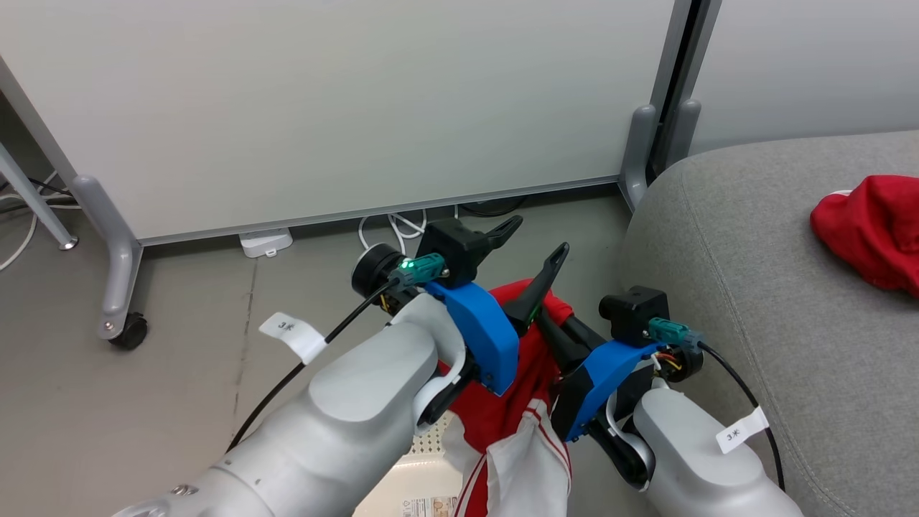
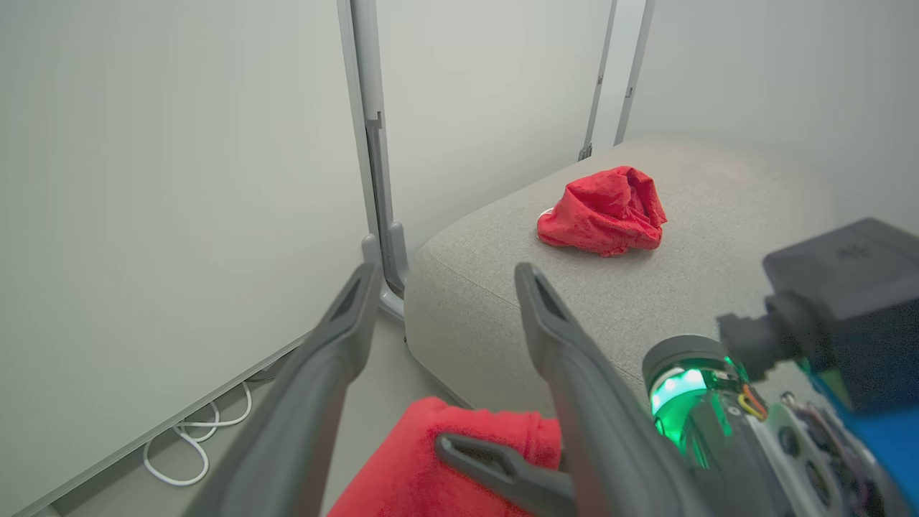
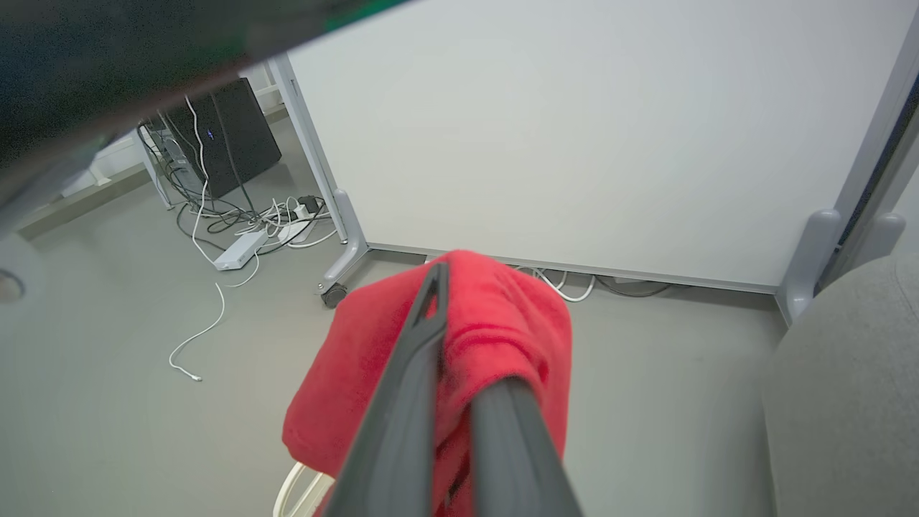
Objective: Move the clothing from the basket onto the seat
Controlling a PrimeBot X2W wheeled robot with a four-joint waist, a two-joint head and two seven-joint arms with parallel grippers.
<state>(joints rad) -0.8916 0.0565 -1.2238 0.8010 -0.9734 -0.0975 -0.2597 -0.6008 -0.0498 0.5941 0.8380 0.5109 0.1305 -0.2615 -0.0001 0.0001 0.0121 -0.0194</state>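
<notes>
My right gripper [image 1: 547,322] is shut on a red garment [image 1: 513,402], which hangs from it with white striped trim [image 1: 528,459] trailing down over the basket [image 1: 422,459]. In the right wrist view the gripper [image 3: 459,337] pinches the red cloth [image 3: 502,316] draped over its fingers. My left gripper [image 1: 540,235] is open and holds nothing, just above and left of the held garment; its own view shows the wide-spread gripper [image 2: 443,287] over the cloth [image 2: 423,459]. A second red garment [image 1: 872,230] lies crumpled on the grey seat [image 1: 754,287]. Small lettering is visible on the white arm tags and the basket's label.
A white partition panel [image 1: 359,108] on a grey castor leg [image 1: 118,287] stands behind, with cables [image 1: 402,226] on the floor under it. The seat's rounded corner [image 2: 459,287] is just right of the grippers. More cables and a dark box [image 3: 230,136] lie off to the left.
</notes>
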